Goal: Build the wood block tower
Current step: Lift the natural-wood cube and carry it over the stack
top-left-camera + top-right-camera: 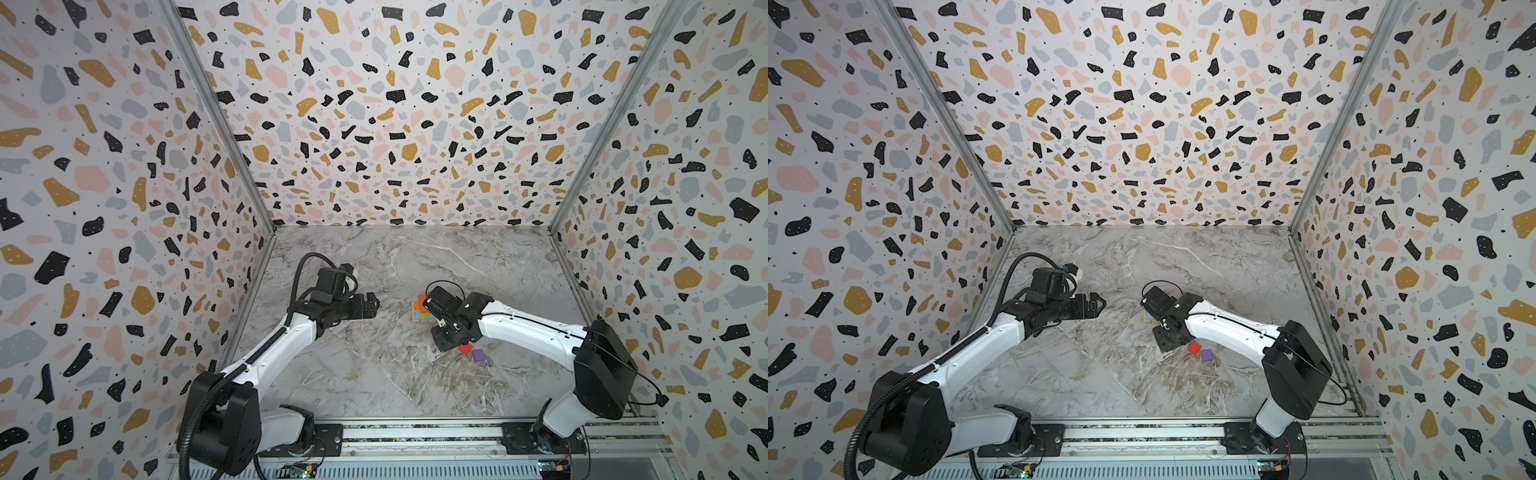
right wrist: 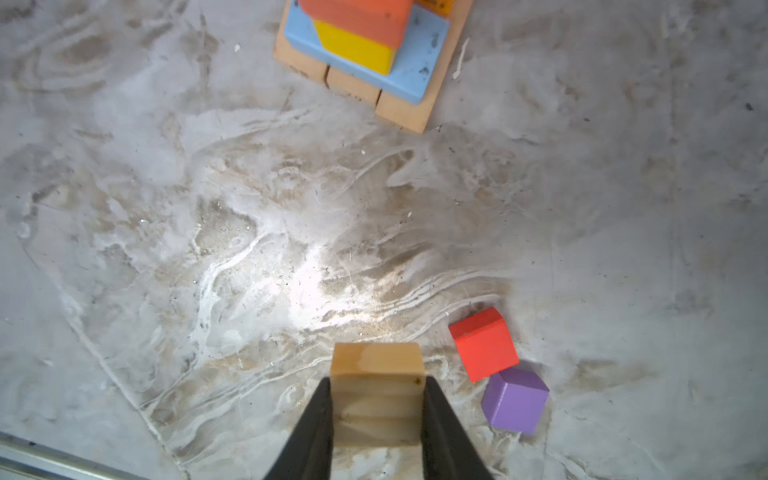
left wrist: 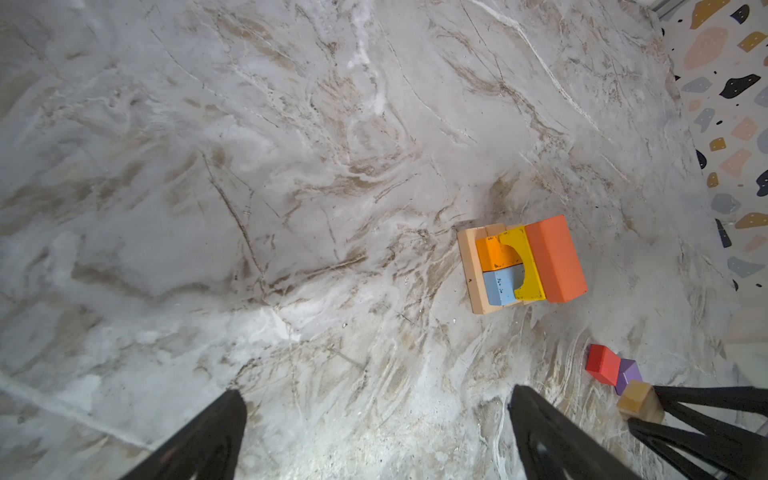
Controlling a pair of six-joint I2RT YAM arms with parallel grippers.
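Tower (image 3: 521, 266) stands half-built on the marble table (image 3: 291, 166).
Right gripper (image 2: 377, 384) pinches a tan cube (image 2: 376, 359) just beside the red cube (image 2: 484, 343) and purple cube (image 2: 515, 399); left gripper (image 3: 376, 392) gapes wide, empty.

The plain tan wooden cube (image 2: 377, 386) shows bare grain with a slight sheen. The red painted wooden cube (image 2: 484, 345) and purple painted wooden cube (image 2: 515, 401) look matt and smooth. The grey marble-patterned tabletop (image 2: 249, 208) is smooth, faintly glossy, possibly laminate.
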